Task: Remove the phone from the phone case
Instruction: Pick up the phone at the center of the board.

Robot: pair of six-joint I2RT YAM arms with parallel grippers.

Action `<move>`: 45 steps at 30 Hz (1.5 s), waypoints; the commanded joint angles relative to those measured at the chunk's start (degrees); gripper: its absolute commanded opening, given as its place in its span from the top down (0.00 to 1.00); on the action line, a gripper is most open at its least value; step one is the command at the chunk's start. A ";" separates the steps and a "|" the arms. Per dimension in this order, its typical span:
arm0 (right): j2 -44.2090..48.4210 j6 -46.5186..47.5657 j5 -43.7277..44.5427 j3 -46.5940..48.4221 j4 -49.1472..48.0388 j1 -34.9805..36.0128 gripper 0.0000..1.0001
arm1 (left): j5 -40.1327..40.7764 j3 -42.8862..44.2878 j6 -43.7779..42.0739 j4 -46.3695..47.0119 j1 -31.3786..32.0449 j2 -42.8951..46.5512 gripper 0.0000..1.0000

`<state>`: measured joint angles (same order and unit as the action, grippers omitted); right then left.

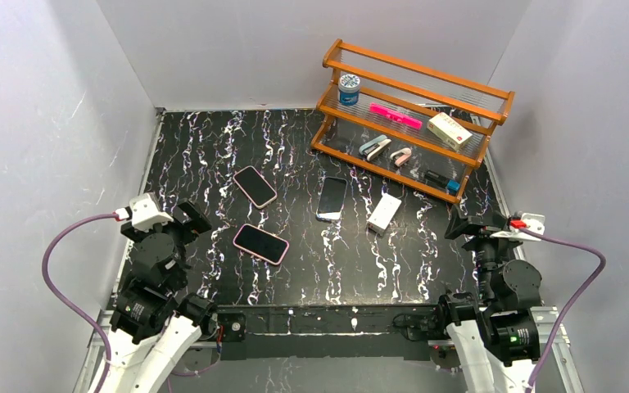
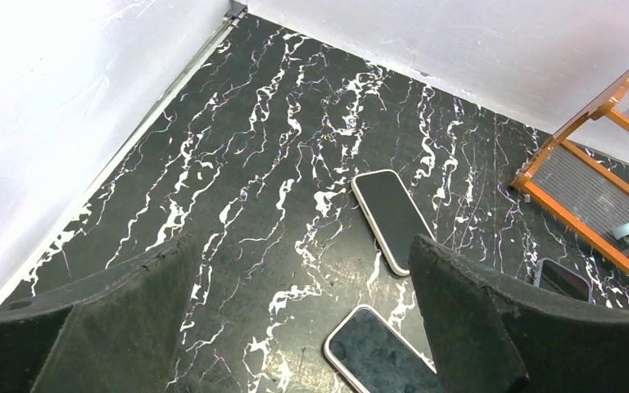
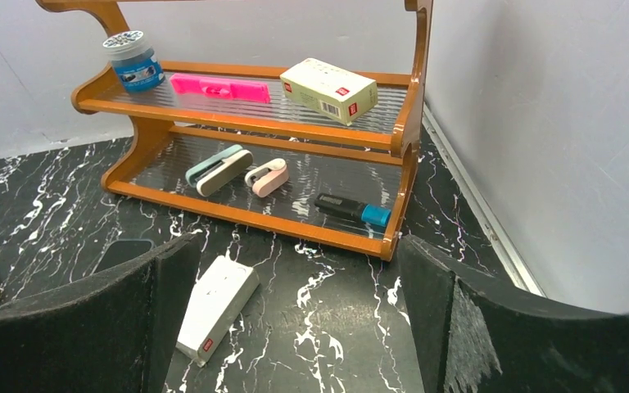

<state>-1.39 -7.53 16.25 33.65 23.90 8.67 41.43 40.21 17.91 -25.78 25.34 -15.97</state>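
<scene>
Phone in pink case (image 1: 260, 243) lies face up left of table (image 1: 213, 139) centre; second pink-cased phone (image 1: 255, 186) at its 12 o'clock, apart; one dark phone (image 1: 332, 198) at 2 o'clock. One white box (image 1: 383, 213) beyond. Left gripper (image 2: 303, 246), right gripper (image 3: 299, 244): both wide, empty.

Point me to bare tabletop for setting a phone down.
Bare: far-left tabletop beyond the two pink-cased phones, and the near strip in front of the white box. Crowded: around the dark phone and box by the wooden rack.
</scene>
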 commanded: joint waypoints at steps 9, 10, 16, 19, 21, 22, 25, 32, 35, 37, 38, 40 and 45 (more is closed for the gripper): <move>-9.19 -0.84 -6.92 5.74 0.72 0.24 0.01 | -3.34 3.57 9.67 -4.65 -0.03 -8.48 0.02; -9.55 -0.98 -7.31 5.80 0.79 0.21 0.01 | -7.09 4.29 9.42 -5.04 -0.03 -9.46 0.02; -12.89 -0.64 -10.40 7.58 1.90 0.21 0.01 | -21.12 6.33 16.33 -7.01 -0.03 -16.64 0.02; -16.30 -0.58 -15.35 9.35 2.72 0.19 0.01 | -23.13 8.85 21.02 -13.82 -0.03 -23.25 0.02; -19.35 -0.82 -20.89 10.52 2.88 0.19 0.01 | -24.78 9.26 22.60 -17.13 -0.03 -27.18 0.02; -21.39 -1.09 -23.09 11.08 3.35 0.20 0.01 | -25.49 9.07 23.32 -17.64 -0.03 -28.90 0.02; -26.82 -1.01 -29.34 12.72 3.84 0.25 0.01 | -27.80 9.01 26.54 -19.30 -0.03 -33.99 0.02; -37.33 -2.95 -38.61 15.12 2.13 0.26 0.01 | -29.41 8.74 31.63 -20.61 0.87 -44.67 0.02; -42.72 -6.72 -43.83 13.04 -1.14 0.40 0.01 | -24.22 8.16 31.63 -20.79 1.29 -46.51 0.02; -46.53 -7.97 -43.41 12.32 -2.35 1.67 0.01 | -22.58 8.39 29.76 -20.77 1.29 -47.88 0.02; -47.77 -8.57 -41.28 12.16 -2.94 3.21 0.01 | -21.53 8.73 29.23 -20.95 1.29 -48.61 0.02; -50.05 -9.84 -35.58 12.73 -3.49 7.01 0.01 | -19.38 9.36 28.08 -21.62 1.29 -49.69 0.02; -57.48 -13.22 -22.88 14.73 -5.06 16.90 0.01 | -18.69 8.11 32.45 -21.87 1.29 -50.45 0.02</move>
<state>-55.07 -17.04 -16.25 46.06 22.92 19.62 19.16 48.14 47.11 -45.36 26.41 -66.46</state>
